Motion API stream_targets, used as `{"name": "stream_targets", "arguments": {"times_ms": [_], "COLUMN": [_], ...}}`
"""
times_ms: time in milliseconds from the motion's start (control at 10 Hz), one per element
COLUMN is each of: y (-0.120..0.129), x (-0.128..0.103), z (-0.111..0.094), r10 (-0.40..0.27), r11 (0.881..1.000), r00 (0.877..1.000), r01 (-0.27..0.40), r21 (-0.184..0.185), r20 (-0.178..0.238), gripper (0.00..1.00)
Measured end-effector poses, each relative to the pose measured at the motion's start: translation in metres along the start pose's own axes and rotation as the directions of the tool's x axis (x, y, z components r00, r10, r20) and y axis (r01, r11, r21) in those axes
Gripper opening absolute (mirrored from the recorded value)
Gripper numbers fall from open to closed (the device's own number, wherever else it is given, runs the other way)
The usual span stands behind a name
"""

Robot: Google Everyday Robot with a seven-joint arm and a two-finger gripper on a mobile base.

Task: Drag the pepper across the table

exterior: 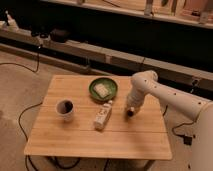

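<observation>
The table (75, 135) is low and square with a light wooden plank top. My gripper (130, 112) points down at the end of the white arm (150, 87). It is at or just above the tabletop, right of centre and a little right of the white bottle (102, 116). The pepper does not show anywhere on the table. The spot under the gripper is hidden by the gripper itself.
A white mug (65, 108) with dark contents stands at the table's left. A green plate (93, 89) holding a pale block sits at the back centre. The white bottle lies on its side mid-table. Cables (25, 115) run over the floor on the left.
</observation>
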Motion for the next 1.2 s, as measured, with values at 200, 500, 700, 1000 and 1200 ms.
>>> {"name": "stream_targets", "arguments": {"times_ms": [200,500,700,1000,1200], "y": [-0.016,-0.025,-0.027,-0.032,-0.040], "x": [-0.031,-0.061,-0.068,-0.083,-0.093], "z": [0.008,0.019,0.024,0.029,0.030], "r10": [-0.104,-0.207,-0.260,-0.357,-0.418], "r11": [0.995,0.978,0.965,0.932,0.905], "r00": [0.993,0.967,0.950,0.915,0.888], "r01": [0.104,0.206,0.261,0.363,0.425], "r21": [0.007,0.024,0.018,0.001,0.007], "r20": [0.063,0.151,0.170,0.187,0.193], "gripper": [0.43,0.43,0.43,0.43,0.46]}}
